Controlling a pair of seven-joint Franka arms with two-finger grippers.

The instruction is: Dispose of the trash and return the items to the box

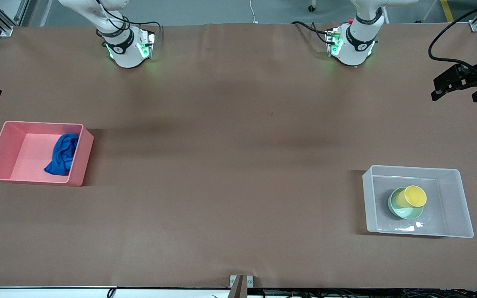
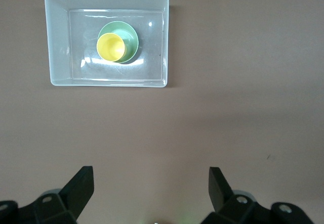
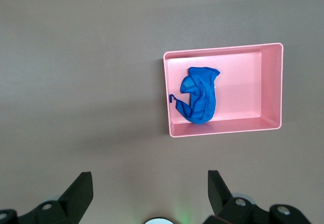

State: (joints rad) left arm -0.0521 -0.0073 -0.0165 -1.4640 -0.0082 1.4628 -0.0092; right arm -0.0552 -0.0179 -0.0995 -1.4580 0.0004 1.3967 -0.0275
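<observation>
The blue rag [image 1: 62, 154] [image 3: 200, 95] lies crumpled inside the pink bin [image 1: 27, 153] [image 3: 243, 87] toward the right arm's end of the table. In the clear plastic box [image 1: 449, 203] [image 2: 61, 42] toward the left arm's end, the yellow cup [image 1: 415, 196] [image 2: 111, 47] rests in the mint-green bowl [image 1: 404, 214] [image 2: 129, 37]. My left gripper [image 2: 151, 169] hangs open and empty high over bare table, apart from the box. High above the table too, my right gripper [image 3: 150, 173] is open and empty, apart from the bin. My left gripper shows in the front view.
Brown paper covers the whole table. The two arm bases [image 1: 126, 45] [image 1: 352, 41] stand along the edge farthest from the front camera. My left gripper [image 1: 462, 80] juts in at the left arm's end. A small metal bracket [image 1: 240, 283] sits at the nearest edge.
</observation>
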